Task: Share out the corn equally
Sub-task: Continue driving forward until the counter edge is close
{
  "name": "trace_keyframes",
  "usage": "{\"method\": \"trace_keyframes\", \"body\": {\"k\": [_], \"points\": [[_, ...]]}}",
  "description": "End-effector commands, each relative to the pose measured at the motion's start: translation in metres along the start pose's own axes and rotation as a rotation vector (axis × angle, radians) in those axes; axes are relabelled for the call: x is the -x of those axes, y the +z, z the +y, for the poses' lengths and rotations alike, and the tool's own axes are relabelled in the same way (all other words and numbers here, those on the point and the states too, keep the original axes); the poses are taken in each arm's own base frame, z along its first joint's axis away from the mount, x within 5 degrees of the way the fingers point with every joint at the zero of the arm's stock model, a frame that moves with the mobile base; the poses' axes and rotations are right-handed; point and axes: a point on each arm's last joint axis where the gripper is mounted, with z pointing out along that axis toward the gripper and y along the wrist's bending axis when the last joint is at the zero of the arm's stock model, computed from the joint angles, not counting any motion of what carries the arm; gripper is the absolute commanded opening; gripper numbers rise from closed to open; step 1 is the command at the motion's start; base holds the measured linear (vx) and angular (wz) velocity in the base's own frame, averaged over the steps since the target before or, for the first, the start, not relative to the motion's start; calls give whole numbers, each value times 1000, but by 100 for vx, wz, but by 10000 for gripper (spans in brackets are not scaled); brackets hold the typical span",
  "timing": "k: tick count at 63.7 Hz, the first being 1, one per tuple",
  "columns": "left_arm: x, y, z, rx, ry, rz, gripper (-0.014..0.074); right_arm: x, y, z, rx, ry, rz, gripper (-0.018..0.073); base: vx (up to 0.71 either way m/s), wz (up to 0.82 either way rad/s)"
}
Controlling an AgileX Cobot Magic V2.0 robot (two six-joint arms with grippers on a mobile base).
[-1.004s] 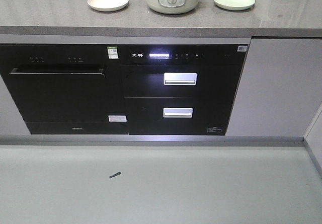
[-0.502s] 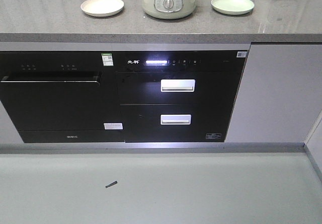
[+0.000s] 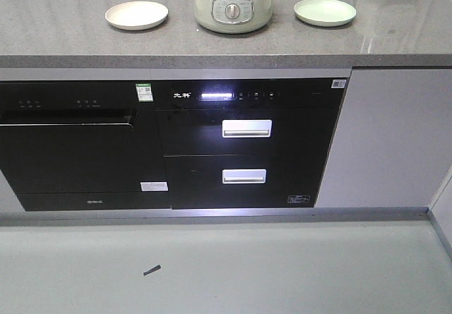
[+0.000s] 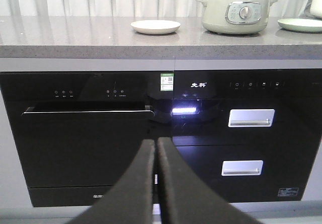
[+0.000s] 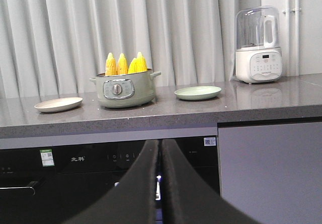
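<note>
At 12 o'clock on grey stone counter (image 5: 211,108), four yellow tapered corn cobs (image 5: 126,64) stand tip-up in pale-green round pot (image 5: 122,90), probably stiff, maybe slick, grip exposed tops; left gripper (image 4: 155,142), right gripper (image 5: 160,142) clenched empty.

At the left gripper (image 4: 156,142): dark fingers (image 4: 136,183) pressed together along their length, nothing between them, tips aimed toward the far side. Same at the right gripper (image 5: 160,142): closed flat, empty, pointed forward.
</note>
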Motion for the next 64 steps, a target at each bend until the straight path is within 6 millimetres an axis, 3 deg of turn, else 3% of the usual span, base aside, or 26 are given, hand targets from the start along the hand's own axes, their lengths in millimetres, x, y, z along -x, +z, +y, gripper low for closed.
{"method": "trace_keyframes", "body": {"k": [1,64], "points": [[3,0,0,-3,-8,-79,-6,4,0,-1,-8,-20,-64,-3,9,-2],[3,0,0,-3,-8,-79,-6,4,0,-1,-8,-20,-64,-3,8,-2]]}}
